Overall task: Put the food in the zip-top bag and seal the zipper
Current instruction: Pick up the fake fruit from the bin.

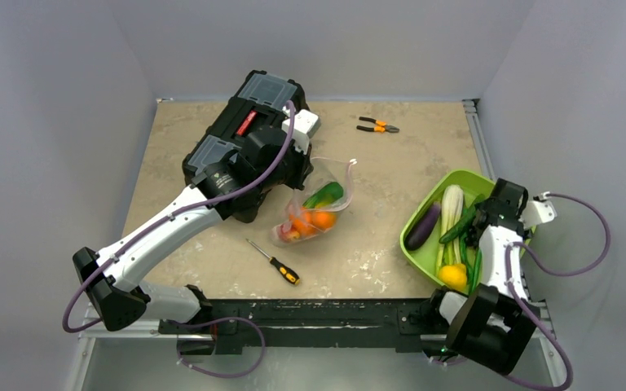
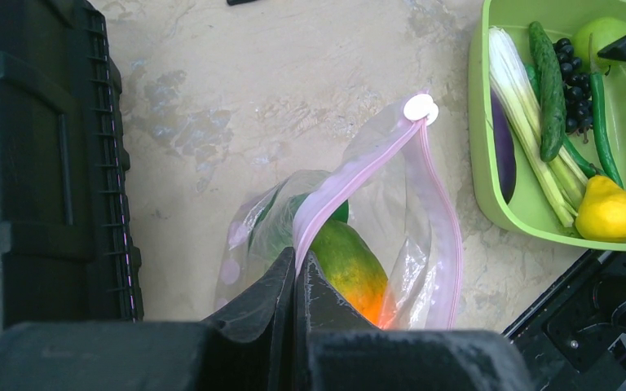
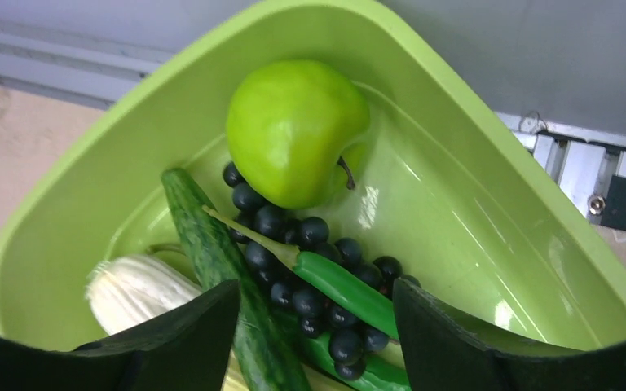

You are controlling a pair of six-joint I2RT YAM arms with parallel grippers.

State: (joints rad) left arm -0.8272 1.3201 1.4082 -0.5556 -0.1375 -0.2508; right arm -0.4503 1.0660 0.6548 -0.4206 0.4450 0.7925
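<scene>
The clear zip-top bag (image 1: 316, 210) lies mid-table with its mouth gaping. My left gripper (image 2: 296, 269) is shut on the pink zipper (image 2: 359, 171) strip of one lip; the white slider (image 2: 420, 107) sits at the far end. Inside lie a green-orange fruit (image 2: 346, 261) and orange pieces (image 1: 318, 220). My right gripper (image 3: 316, 305) hangs open inside the lime-green bowl (image 3: 489, 244), its fingers straddling dark grapes (image 3: 314, 230), a green chilli (image 3: 342, 285) and a cucumber (image 3: 212, 244). A green apple (image 3: 293, 130) and white-stemmed leafy green (image 3: 130, 289) lie beside them.
The black toolbox (image 1: 244, 138) stands just left of the bag, under my left wrist. Pliers (image 1: 377, 125) lie at the back and a screwdriver (image 1: 275, 262) near the front. The bowl (image 1: 456, 174) also holds an aubergine (image 1: 424, 226) and a yellow pear (image 1: 454, 275).
</scene>
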